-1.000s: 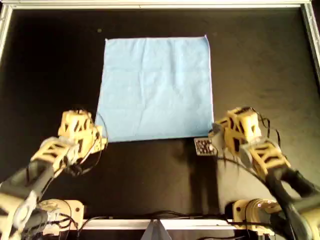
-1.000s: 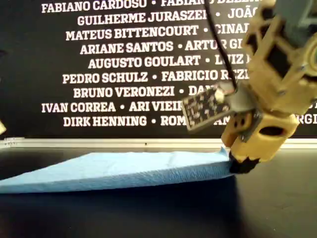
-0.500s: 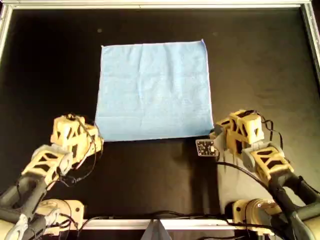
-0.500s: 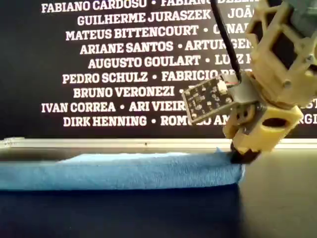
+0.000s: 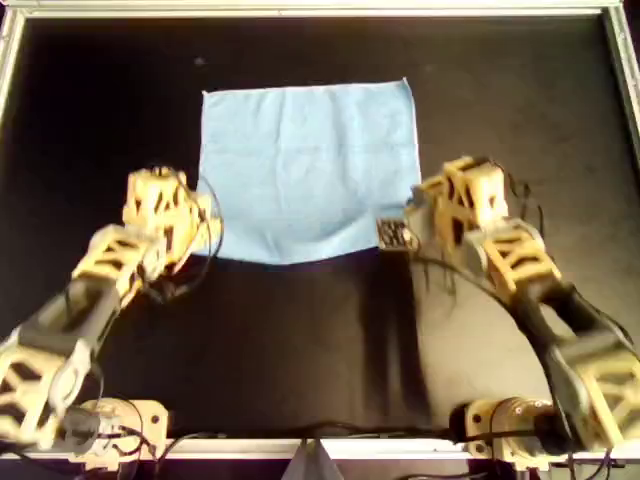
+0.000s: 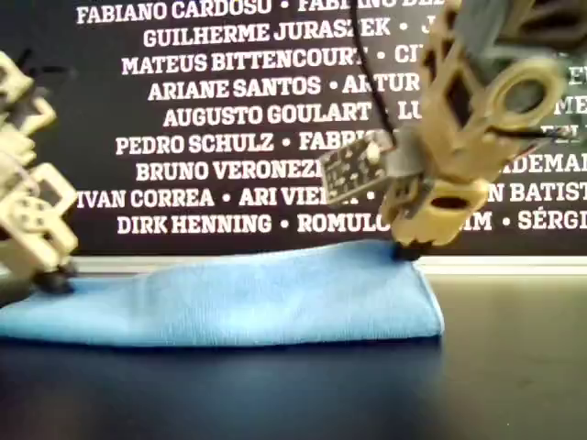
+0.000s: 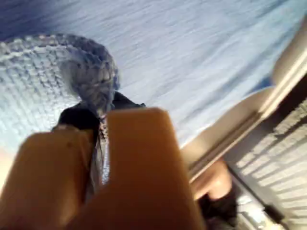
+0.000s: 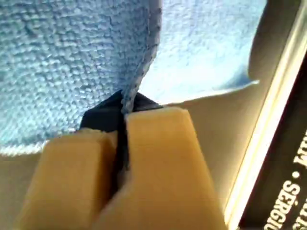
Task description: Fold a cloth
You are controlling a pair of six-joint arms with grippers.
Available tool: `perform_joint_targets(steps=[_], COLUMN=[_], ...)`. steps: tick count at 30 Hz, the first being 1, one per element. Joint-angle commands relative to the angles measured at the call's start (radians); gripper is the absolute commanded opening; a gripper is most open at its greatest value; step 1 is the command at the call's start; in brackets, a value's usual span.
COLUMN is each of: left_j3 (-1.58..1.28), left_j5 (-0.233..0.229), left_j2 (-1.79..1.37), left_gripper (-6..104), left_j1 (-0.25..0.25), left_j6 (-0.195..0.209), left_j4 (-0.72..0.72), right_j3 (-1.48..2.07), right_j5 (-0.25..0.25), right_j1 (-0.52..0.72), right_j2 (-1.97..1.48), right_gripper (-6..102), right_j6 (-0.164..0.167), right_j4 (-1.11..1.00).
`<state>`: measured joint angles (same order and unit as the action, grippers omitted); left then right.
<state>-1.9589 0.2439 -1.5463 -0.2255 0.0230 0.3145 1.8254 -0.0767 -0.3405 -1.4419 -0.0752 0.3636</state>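
The light blue cloth [image 5: 310,165] lies on the black table, its far edge flat and its near edge lifted and sagging in the middle. My left gripper [image 5: 200,232] is shut on the near corner at the overhead view's left; the left wrist view shows the cloth's hem [image 7: 91,81] pinched in the gripper [image 7: 101,125]. My right gripper [image 5: 415,225] is shut on the near corner at the overhead view's right, and the cloth [image 8: 72,52] hangs from it [image 8: 122,120] in the right wrist view. In the exterior view the cloth [image 6: 248,298] rises toward the right gripper [image 6: 408,249]; the left gripper [image 6: 55,280] is at that view's left.
A metal frame rail [image 5: 300,8] borders the black table [image 5: 520,110]. A small circuit board [image 5: 392,233] juts from the right gripper. Arm bases [image 5: 500,425] sit at the overhead view's bottom edge. A banner of names [image 6: 220,110] stands behind the table.
Both grippers have moved toward the far edge and risen, carrying the near corners with them. The near edge, straight before, now curves down in the middle.
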Motion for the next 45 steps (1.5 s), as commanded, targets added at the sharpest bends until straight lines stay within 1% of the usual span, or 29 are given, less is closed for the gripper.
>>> perform_joint_targets(steps=[1, 3, 4, 8, 9, 13, 15, 18, 21, 31, 42, 43, 45], left_j3=[0.178, 0.242, 0.272, 0.377, 0.400, 0.488, 0.532, 0.600, 0.653, 0.845, 0.983, 0.992, 1.019], left_j5=[0.006, 0.006, 0.006, 0.008, 0.008, 0.009, 0.021, 0.025, 0.025, 0.026, 0.026, 0.026, 0.026], left_j2=[0.028, 0.057, 0.071, 0.127, 0.144, 0.221, 0.267, 0.325, 0.371, 0.489, 0.588, 0.597, 0.614], left_gripper=[0, -1, -1, -1, -1, -1, -1, -1, -1, 0, 0, 0, 0], left_j1=[0.080, 0.127, 0.141, 0.149, 0.149, 0.133, 0.133, 0.133, 0.133, 0.133, 0.132, 0.132, 0.130], left_j6=[-0.005, -0.005, -0.005, -0.005, -0.005, -0.005, -0.005, -0.005, -0.003, -0.003, 0.000, 0.000, 0.000], left_j4=[-0.018, -0.018, -0.018, -0.018, -0.018, -0.018, -0.018, -0.018, -0.018, -0.018, -0.018, -0.018, -0.018], right_j3=[-0.206, -0.298, -0.334, -0.477, -0.506, -0.595, -0.632, -0.699, -0.759, -0.940, -1.080, -1.089, -1.106], right_j5=[-0.006, -0.005, -0.005, -0.005, -0.005, -0.003, -0.003, -0.003, -0.003, -0.005, -0.005, -0.005, -0.005], right_j1=[0.011, 0.014, 0.014, 0.014, 0.014, 0.017, 0.031, 0.046, 0.066, 0.072, 0.094, 0.097, 0.103], right_j2=[0.061, 0.120, 0.152, 0.261, 0.285, 0.353, 0.377, 0.416, 0.451, 0.598, 0.658, 0.664, 0.678], right_gripper=[-2, -2, -2, -2, -2, -2, -2, -2, -2, -2, -2, -2, -2], right_j6=[0.005, 0.006, 0.011, 0.063, 0.069, 0.072, 0.072, 0.072, 0.072, 0.074, 0.075, 0.080, 0.101], right_j4=[-0.032, -0.031, -0.031, -0.031, -0.031, -0.031, -0.031, -0.031, -0.031, -0.031, -0.031, -0.031, -0.031])
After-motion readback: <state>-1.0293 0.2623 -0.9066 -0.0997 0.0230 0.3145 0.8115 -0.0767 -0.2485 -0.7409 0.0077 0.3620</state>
